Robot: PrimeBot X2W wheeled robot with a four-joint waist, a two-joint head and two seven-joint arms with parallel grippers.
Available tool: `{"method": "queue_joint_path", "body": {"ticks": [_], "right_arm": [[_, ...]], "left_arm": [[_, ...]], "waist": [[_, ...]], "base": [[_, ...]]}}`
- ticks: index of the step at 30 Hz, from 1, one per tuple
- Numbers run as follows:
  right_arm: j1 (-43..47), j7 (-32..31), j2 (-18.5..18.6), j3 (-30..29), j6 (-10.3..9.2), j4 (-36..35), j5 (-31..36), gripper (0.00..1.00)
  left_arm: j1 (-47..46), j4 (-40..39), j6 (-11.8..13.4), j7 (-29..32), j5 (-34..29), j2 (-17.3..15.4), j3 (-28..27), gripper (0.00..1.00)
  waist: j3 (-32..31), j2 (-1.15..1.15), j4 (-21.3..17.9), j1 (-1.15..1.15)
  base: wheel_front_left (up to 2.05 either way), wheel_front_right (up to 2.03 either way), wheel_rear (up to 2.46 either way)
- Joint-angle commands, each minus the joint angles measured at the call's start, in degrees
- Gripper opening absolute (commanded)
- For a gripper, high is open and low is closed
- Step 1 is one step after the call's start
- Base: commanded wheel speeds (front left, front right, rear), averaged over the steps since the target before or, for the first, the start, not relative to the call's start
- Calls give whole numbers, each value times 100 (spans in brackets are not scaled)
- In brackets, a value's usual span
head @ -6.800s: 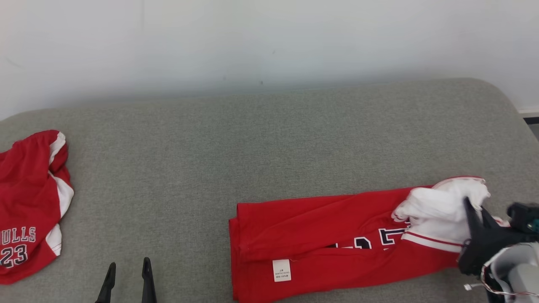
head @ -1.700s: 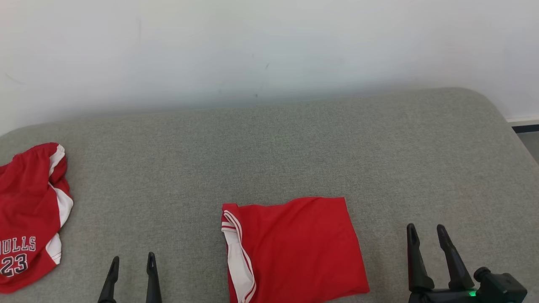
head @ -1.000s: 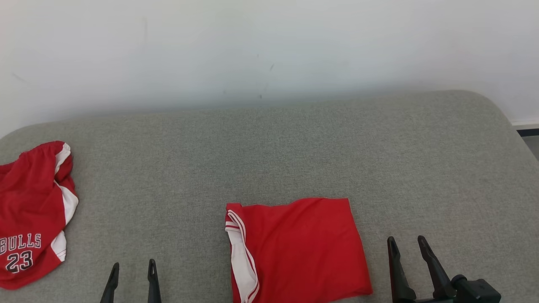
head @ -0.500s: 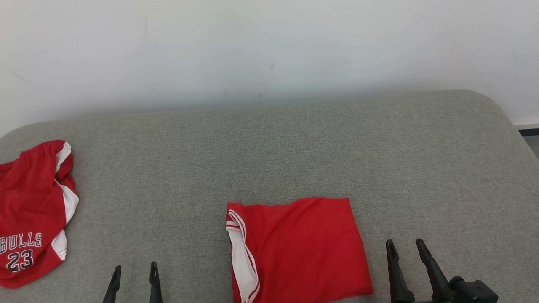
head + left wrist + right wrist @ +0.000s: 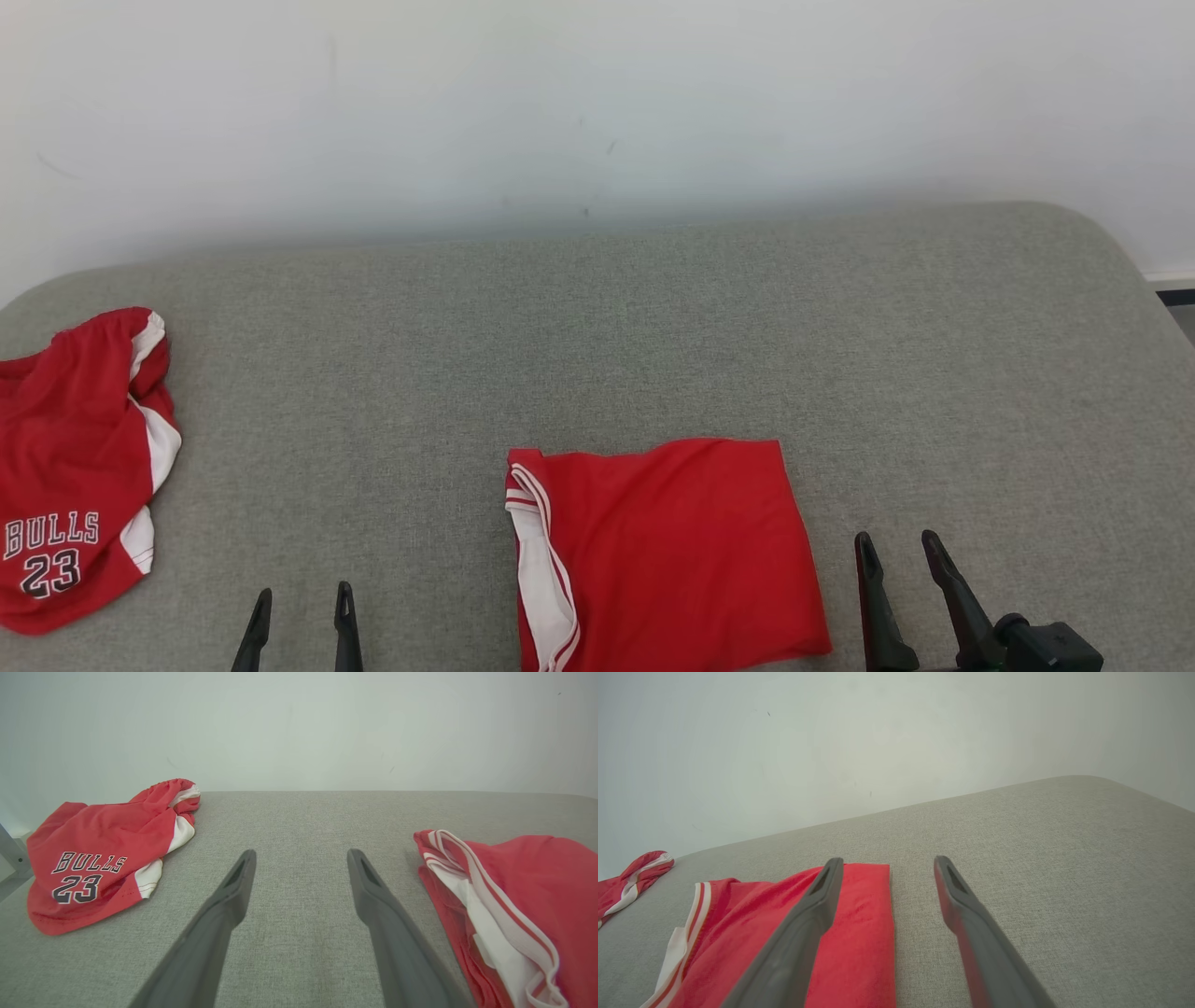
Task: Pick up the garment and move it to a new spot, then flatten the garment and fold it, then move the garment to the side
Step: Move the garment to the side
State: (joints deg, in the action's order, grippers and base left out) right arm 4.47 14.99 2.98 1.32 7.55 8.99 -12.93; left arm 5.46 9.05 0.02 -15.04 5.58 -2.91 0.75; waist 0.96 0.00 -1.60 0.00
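Note:
The garment (image 5: 667,555), a red jersey with white trim along its left edge, lies folded into a compact rectangle near the front middle of the grey cushion. The left wrist view has the garment (image 5: 514,905) at its right side, and the right wrist view has the garment (image 5: 794,933) at its lower left. My right gripper (image 5: 896,546) stands open just right of it, fingers apart and empty. My left gripper (image 5: 303,602) stands open to its left at the front edge, holding nothing. Between the left gripper (image 5: 301,858) fingers lies bare cushion; the right gripper (image 5: 887,861) straddles the fold's right edge from above.
A second red garment (image 5: 75,467) printed BULLS 23 lies crumpled at the far left of the cushion (image 5: 607,336). A white wall (image 5: 597,103) rises behind. The cushion's rounded right end (image 5: 1134,280) drops off to the floor.
The head view has drifted slightly, shifting everything a little right. Both grippers and the folded garment keep their places over the last second.

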Motion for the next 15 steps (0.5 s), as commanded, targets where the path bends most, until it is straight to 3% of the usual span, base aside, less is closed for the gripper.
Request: {"method": "queue_joint_path", "body": {"ticks": [1,15], "right_arm": [[14,25,-19,4,-15,10,24,100],[38,25,-19,3,-15,32,7,100]], "left_arm": [[-2,16,8,-20,-45,4,-12,100],[-38,59,-36,-20,-48,4,-18,100]], "waist": [[-2,0,3,0],[-24,0,40,0]], "base": [[0,0,0],[0,0,0]]}}
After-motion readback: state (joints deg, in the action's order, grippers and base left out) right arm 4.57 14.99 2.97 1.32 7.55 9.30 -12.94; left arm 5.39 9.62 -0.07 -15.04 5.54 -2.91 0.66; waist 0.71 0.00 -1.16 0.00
